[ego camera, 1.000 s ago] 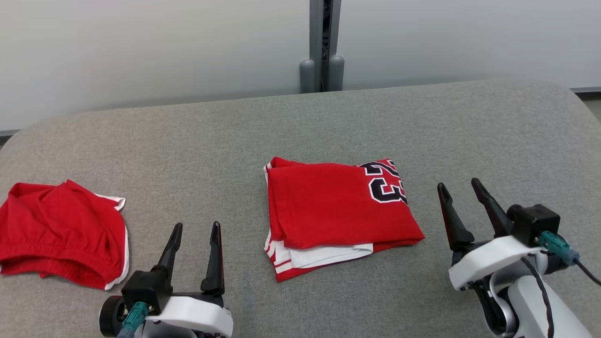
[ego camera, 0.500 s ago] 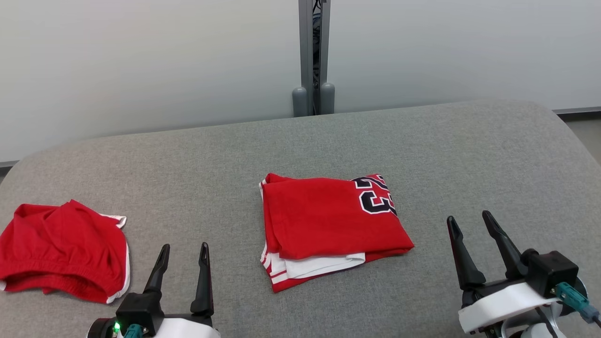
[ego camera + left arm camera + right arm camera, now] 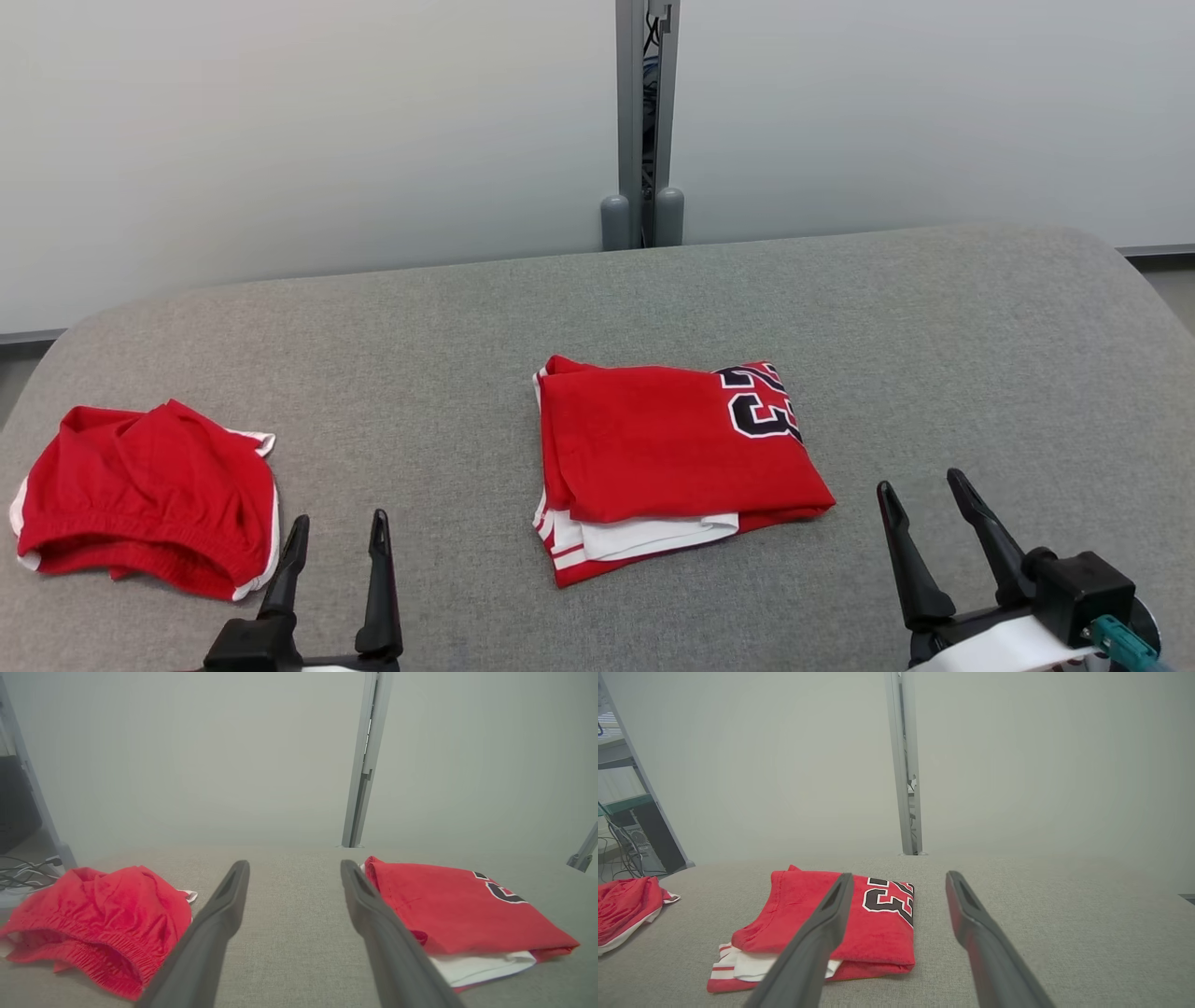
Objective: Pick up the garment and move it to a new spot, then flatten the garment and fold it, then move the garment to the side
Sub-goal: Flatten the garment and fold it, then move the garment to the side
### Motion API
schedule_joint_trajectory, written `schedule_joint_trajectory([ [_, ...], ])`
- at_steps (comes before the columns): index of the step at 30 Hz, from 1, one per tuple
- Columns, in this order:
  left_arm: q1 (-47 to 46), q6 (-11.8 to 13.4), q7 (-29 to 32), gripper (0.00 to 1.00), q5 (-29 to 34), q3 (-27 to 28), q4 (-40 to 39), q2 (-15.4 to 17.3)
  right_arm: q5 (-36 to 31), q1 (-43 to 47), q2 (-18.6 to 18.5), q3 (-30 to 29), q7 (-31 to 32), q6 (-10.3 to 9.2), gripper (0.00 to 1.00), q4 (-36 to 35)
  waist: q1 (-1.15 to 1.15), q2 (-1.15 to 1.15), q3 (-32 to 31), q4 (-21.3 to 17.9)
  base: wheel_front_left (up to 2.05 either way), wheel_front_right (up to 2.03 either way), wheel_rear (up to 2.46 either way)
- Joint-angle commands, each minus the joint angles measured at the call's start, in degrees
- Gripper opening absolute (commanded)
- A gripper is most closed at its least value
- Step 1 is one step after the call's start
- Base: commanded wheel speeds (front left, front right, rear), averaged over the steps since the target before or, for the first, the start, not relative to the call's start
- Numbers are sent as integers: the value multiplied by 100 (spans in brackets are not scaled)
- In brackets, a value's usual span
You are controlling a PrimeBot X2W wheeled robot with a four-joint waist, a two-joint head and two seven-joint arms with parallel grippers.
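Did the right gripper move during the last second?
Yes. Against the folded jersey, the right gripper drew back toward the robot, from beside the number to beside the near corner.

The red jersey (image 3: pixel 672 448) lay folded into a compact, roughly rectangular stack near the middle of the grey padded surface (image 3: pixel 934 355), flat and slightly skewed. A black number 23 outlined in white showed at its far right corner. Along the near edge, white fabric and red-and-white striped trim stuck out from under the top red layer. Well apart to the left lay the red shorts (image 3: pixel 140 485) with white trim, loosely bunched, their elastic waistband toward the near side.
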Motion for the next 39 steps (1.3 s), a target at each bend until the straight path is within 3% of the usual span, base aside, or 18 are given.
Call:
schedule_joint_trajectory([
  [1, 44, -19, -23, 100, 70, 45, -45, 19, -48, 59, -11, -12, -13, 1, 100, -40, 0, 0, 4, 19, 0, 0, 0],
  [18, 48, -35, -23, 100, 33, 28, 29, 21, 148, 31, 88, -123, -12, 2, 100, 96, 0, 0, 24, 75, 0, 0, 0],
  [24, -84, -36, -23, 100, -52, -28, 55, 22, 1239, -402, 52, 128, -11, 1, 100, 834, 0, 0, 116, 102, 0, 0, 0],
  [31, -271, -127, -23, 100, 32, -197, 190, 22, 2429, -1390, -234, 768, 48, 2, 100, 2357, 0, 0, 327, 316, 0, 0, 0],
  [39, -642, -156, -23, 100, 45, -402, 209, 22, 3087, -2488, -647, 1448, 80, 2, 100, 3389, 0, 0, 816, 613, 0, 0, 0],
])
